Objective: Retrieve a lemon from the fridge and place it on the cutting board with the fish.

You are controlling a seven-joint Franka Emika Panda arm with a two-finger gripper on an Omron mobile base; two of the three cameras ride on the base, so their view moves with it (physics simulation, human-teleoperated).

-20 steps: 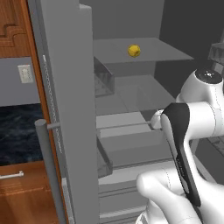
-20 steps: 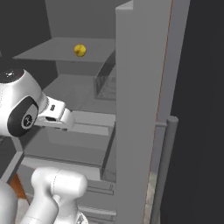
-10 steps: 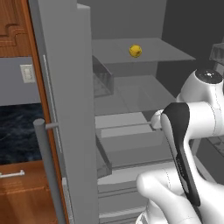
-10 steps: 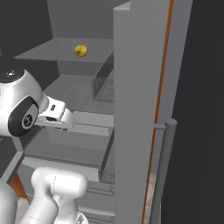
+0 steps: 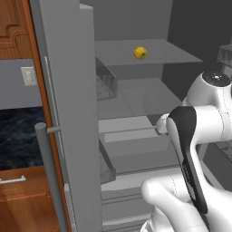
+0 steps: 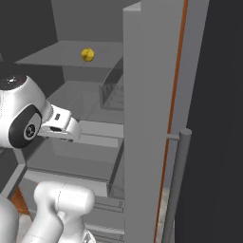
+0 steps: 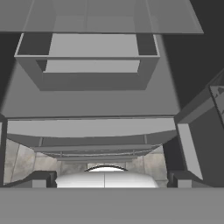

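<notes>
The lemon (image 5: 140, 52) (image 6: 87, 54), small and bright yellow, lies on the upper shelf of the open fridge (image 5: 72, 99) (image 6: 142, 123). My arm reaches toward the fridge's middle shelves, well below the lemon's shelf. My gripper (image 7: 111, 180) is open, its two dark fingertips (image 7: 41, 179) spread wide with nothing between them. It looks along grey shelves and an open bin (image 7: 87, 65). The cutting board and the fish are out of view.
Both fridge doors stand open, each with a long bar handle (image 5: 50, 181) (image 6: 178, 185) on either side of the arm. A clear door bin (image 5: 106, 84) juts in by the left door. Wooden cabinets (image 5: 13, 27) and a dark counter (image 5: 18, 136) lie to the left.
The whole picture has shifted slightly, and the right door now shows its orange edge strip. The arm's pose and the open gripper look unchanged. The lemon has not moved on its shelf.
</notes>
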